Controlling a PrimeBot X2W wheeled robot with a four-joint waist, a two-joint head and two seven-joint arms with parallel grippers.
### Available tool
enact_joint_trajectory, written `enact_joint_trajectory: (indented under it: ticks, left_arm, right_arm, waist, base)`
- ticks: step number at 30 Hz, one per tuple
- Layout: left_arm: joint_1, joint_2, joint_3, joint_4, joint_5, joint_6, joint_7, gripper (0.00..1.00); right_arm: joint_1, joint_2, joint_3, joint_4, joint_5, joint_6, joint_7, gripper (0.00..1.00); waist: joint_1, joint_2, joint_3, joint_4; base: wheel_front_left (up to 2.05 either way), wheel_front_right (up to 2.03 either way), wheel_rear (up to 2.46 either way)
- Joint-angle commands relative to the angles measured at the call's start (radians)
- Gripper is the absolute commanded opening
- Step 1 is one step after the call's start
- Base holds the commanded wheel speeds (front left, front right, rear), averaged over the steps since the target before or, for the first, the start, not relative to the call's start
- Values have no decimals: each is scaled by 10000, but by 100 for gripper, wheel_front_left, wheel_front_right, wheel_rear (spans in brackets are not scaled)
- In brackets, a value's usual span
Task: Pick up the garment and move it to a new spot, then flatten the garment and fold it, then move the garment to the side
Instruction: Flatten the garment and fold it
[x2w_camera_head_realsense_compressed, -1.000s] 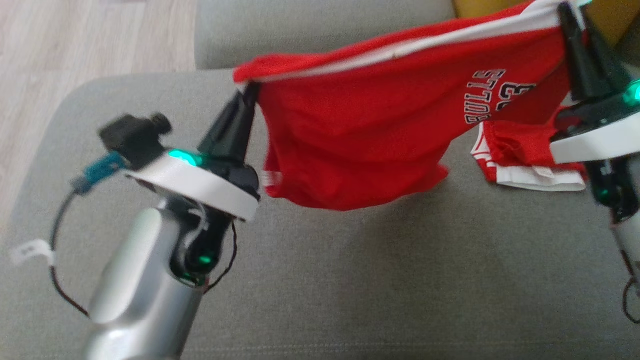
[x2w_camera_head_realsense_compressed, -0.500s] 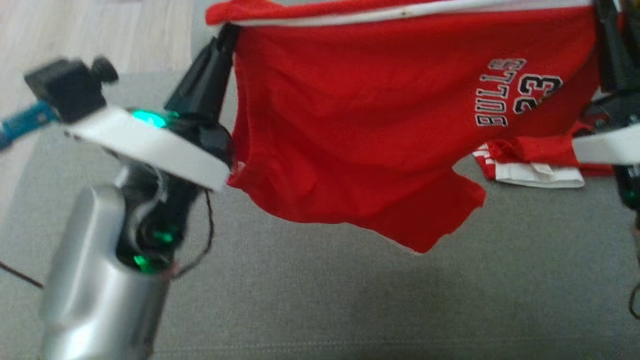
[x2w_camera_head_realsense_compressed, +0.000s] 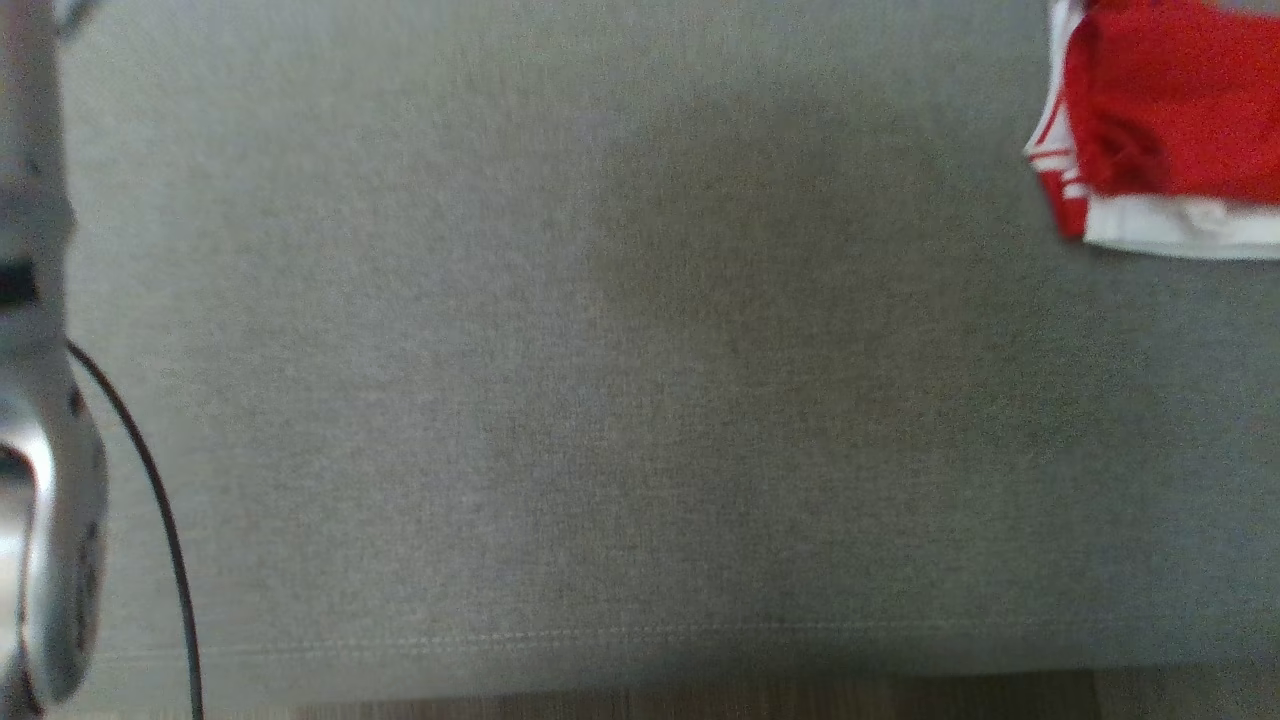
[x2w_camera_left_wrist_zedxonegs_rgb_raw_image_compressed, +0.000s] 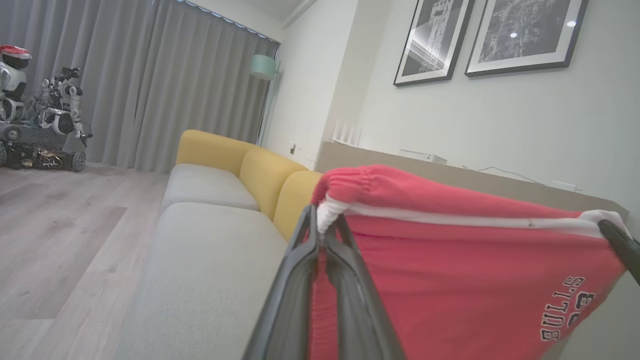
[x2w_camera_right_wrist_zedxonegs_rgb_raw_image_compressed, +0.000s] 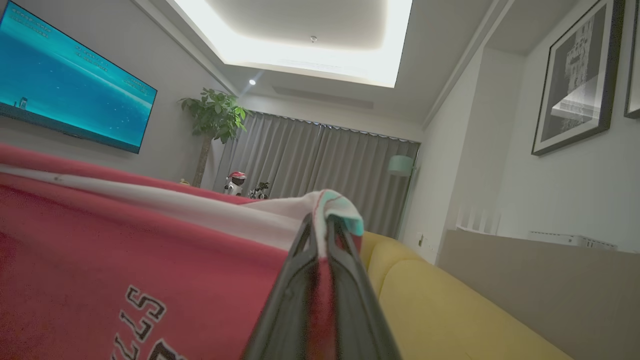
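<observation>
Your left fingers (x2w_camera_left_wrist_zedxonegs_rgb_raw_image_compressed: 295, 290) are clenched on a waistband corner and your right fingers on a leg hem of the red shorts (x2w_camera_left_wrist_zedxonegs_rgb_raw_image_compressed: 450, 280), stretching them taut in the air over the grey sofa (x2w_camera_left_wrist_zedxonegs_rgb_raw_image_compressed: 200, 260), likely so they hang flat for laying down.

Red garment (x2w_camera_left_wrist_zedxonegs_rgb_raw_image_compressed: 450, 270), white band down the side, elastic waistband, BULLS print. Hangs spread in air, top edge taut: one end in left claw (x2w_camera_left_wrist_zedxonegs_rgb_raw_image_compressed: 325, 220), other in right claw (x2w_camera_right_wrist_zedxonegs_rgb_raw_image_compressed: 321, 222).
</observation>
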Motion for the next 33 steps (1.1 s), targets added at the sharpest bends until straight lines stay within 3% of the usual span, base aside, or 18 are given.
enact_joint_trajectory:
  ticks: [1, 8, 13, 18, 25, 33]
  left_arm:
    - [-473, 589, 308, 132, 167, -79, -306, 0]
    - [-966, 317, -368, 2005, 430, -517, -1816, 0]
    - [-199, 155, -1120, 2818, 457, -583, -2470, 0]
    - [1307, 81, -2636, 3183, 173, -592, -3044, 0]
    - [3609, 417, -4447, 3371, -472, -594, -3378, 0]
    - [5475, 890, -6050, 3329, -730, -595, -3529, 0]
  right_arm:
    - [-286, 263, -221, 181, -221, 63, -299, 0]
    - [-652, 1220, -230, 2459, -697, 63, -1545, 0]
    - [216, 1468, 287, 3453, -498, 63, -1813, 0]
    - [1575, 1504, 1185, 4488, 220, 63, -1929, 0]
    - [3376, 1046, 3289, 5124, 1864, 63, -1272, 0]
    - [4813, -365, 5512, 4271, 4029, 63, -27, 0]
  waist:
    - [-2, 0, 983, -46]
    - [-2, 0, 1643, 76]
    - [-2, 0, 1683, 180]
    - [-2, 0, 1228, 343]
    - [-2, 0, 53, 506]
    - [-2, 0, -1106, 572]
  base:
    - [0, 0, 0]
    - [0, 0, 0]
    - [0, 0, 0]
    - [0, 0, 0]
    - [0, 0, 0]
    - [0, 0, 0]
